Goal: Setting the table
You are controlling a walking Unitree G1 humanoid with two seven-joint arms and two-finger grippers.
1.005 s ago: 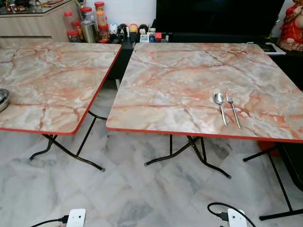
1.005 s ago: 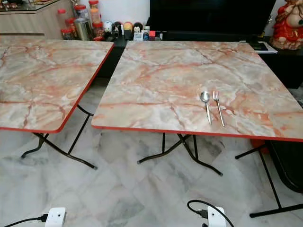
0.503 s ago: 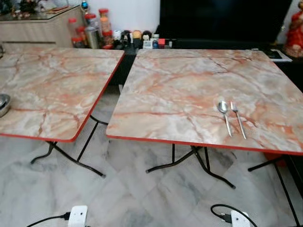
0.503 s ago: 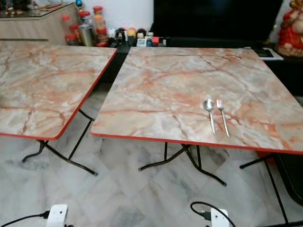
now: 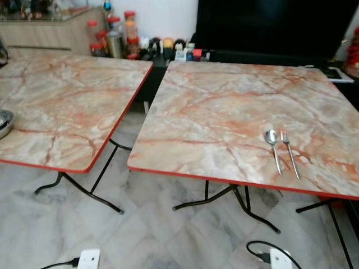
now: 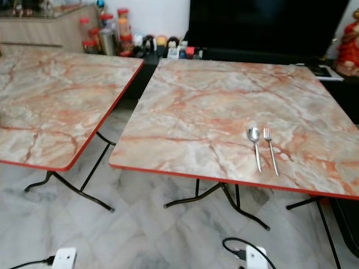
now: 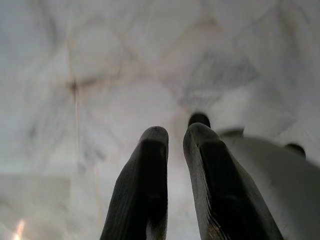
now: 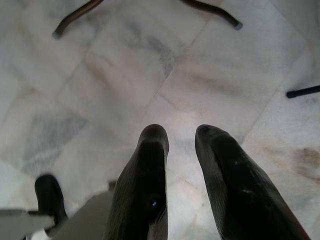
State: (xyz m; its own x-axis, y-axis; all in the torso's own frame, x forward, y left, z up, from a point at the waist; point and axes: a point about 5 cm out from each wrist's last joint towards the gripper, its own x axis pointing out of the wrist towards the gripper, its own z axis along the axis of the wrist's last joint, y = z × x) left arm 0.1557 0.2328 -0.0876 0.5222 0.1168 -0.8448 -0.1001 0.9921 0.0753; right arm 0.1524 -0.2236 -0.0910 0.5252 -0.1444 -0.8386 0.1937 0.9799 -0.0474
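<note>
A spoon (image 5: 274,147) and a fork (image 5: 289,151) lie side by side near the front right of the right marble-patterned table (image 5: 213,112). A metal bowl (image 5: 4,120) shows at the left edge of the left table (image 5: 61,106). Both arms hang low over the marble floor. My left gripper (image 7: 176,134) has its fingers close together with nothing between them. My right gripper (image 8: 182,132) has a wider gap and is also empty.
A narrow gap separates the two tables, with black folding legs (image 5: 224,196) beneath. White parts with black cables (image 5: 88,259) (image 5: 280,259) sit on my grippers in front. Jars (image 5: 115,33), small items and a dark screen (image 5: 269,25) stand behind.
The whole picture has shifted right and slightly down, so the camera has moved. The spoon, fork and bowl keep their places on the tables.
</note>
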